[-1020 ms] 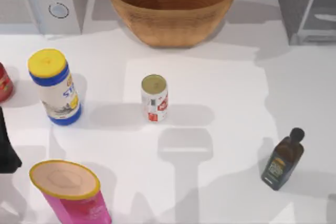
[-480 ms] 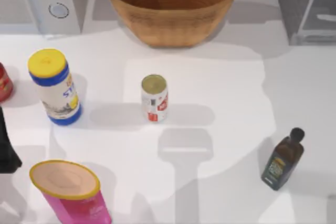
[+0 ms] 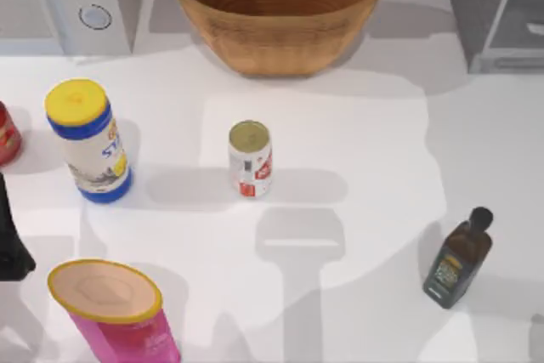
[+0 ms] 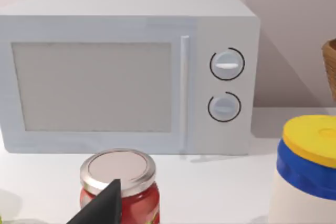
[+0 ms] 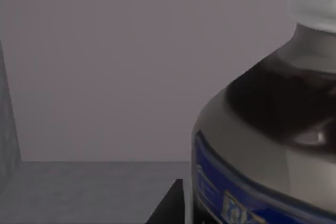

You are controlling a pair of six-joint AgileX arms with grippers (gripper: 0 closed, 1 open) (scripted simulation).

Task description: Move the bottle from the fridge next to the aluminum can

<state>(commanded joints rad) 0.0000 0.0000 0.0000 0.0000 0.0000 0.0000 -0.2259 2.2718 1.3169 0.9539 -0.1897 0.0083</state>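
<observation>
Right wrist view: inside big grey boxy fridge (image 5: 105, 66), tall bottle with white cap, dark neck, blue label (image 5: 268, 129) very close. Reach-in step; next, close fingers, lift out. Right fingers: cannot tell. Small white can with red marks, gold top (image 3: 250, 159) mid-desk. Label writing too blurry. Left arm parked, left edge.

From above I looked down at a slant on the tabletop (image 3: 357, 150). My left wrist camera sat low and faced the microwave (image 4: 126, 72) head-on, sharing it, the red jar (image 4: 119, 182) and the yellow-lidded canister (image 4: 307, 166) with the top view. My right wrist camera was pressed close against the bottle (image 5: 268, 129)
</observation>
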